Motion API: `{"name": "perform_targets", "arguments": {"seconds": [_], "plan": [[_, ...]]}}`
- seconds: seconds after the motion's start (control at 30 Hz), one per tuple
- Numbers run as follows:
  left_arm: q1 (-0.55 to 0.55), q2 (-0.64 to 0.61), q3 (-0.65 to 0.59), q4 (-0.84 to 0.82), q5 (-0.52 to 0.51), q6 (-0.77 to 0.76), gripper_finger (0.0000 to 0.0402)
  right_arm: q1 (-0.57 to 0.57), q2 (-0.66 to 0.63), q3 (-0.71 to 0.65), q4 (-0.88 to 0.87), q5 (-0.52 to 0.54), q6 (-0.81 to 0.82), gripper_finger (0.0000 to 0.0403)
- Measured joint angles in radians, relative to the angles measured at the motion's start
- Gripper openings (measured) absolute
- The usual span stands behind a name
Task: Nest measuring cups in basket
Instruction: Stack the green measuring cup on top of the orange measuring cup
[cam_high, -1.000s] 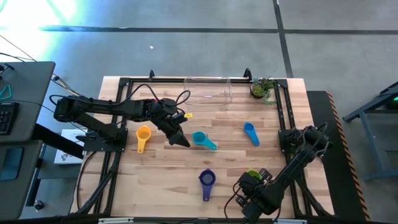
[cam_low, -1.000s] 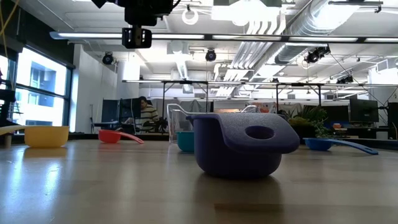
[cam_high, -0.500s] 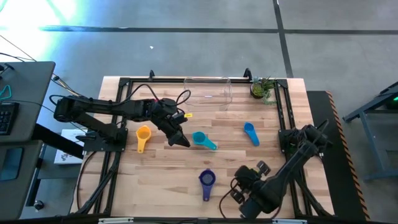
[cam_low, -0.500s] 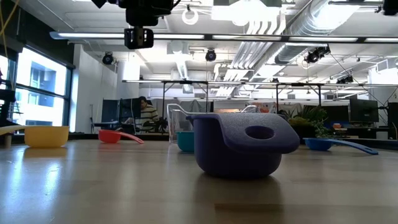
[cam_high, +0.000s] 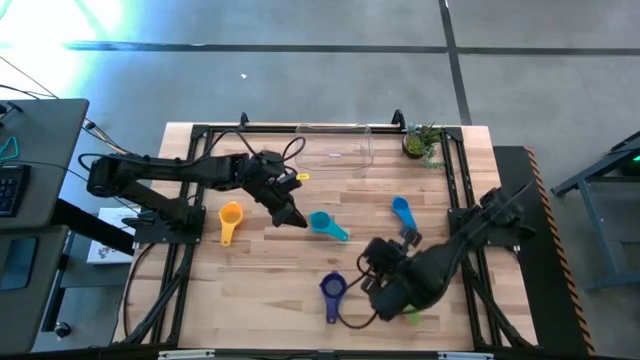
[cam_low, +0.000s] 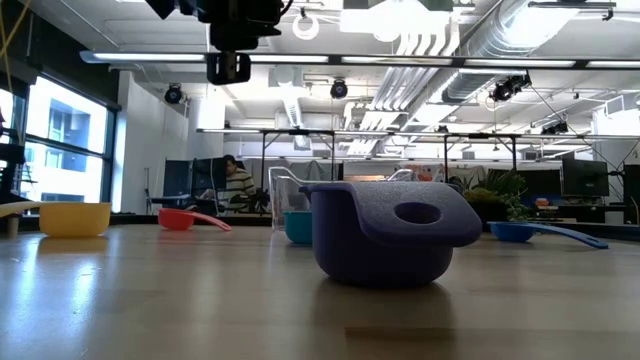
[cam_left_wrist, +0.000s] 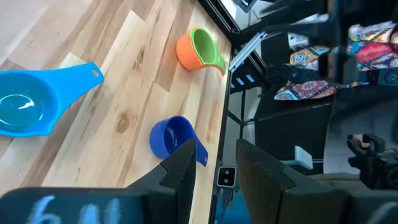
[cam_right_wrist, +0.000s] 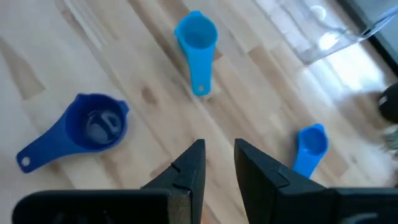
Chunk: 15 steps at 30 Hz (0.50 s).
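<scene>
Measuring cups lie apart on the wooden table: yellow (cam_high: 230, 217), teal (cam_high: 323, 222), blue (cam_high: 402, 212) and purple (cam_high: 332, 288). A green cup sits inside an orange-red one (cam_left_wrist: 199, 50) at the near right edge, partly under my right arm (cam_high: 412, 316). The clear basket (cam_high: 335, 148) stands at the far edge. My left gripper (cam_high: 297, 222) hangs open just left of the teal cup (cam_left_wrist: 25, 109). My right gripper (cam_high: 372, 262) hovers with a narrow open gap between the purple cup (cam_right_wrist: 96, 124) and the blue cup (cam_right_wrist: 311, 146).
A small potted plant (cam_high: 422, 142) stands at the far right corner beside the basket. Black frame rails (cam_high: 455, 190) run along the table's sides. The low view also shows a red cup (cam_low: 180, 218) between the yellow and teal ones. Bare wood lies around the cups.
My right gripper has risen from the near right corner and swung toward the middle of the table, turning as it went. It now hangs between the purple and blue cups. No cup has moved.
</scene>
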Motion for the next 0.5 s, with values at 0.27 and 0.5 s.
{"name": "perform_targets", "arguments": {"seconds": [0.27, 0.5], "plan": [[0.013, 0.0, 0.0, 0.001, 0.0, 0.0, 0.0103, -0.077, -0.093, 0.0, 0.001, -0.001, -0.11, 0.0096], [0.013, 0.0, 0.0, -0.004, 0.005, 0.0, 0.0103, -0.141, -0.167, 0.0, 0.002, -0.019, -0.182, 0.0143]]}}
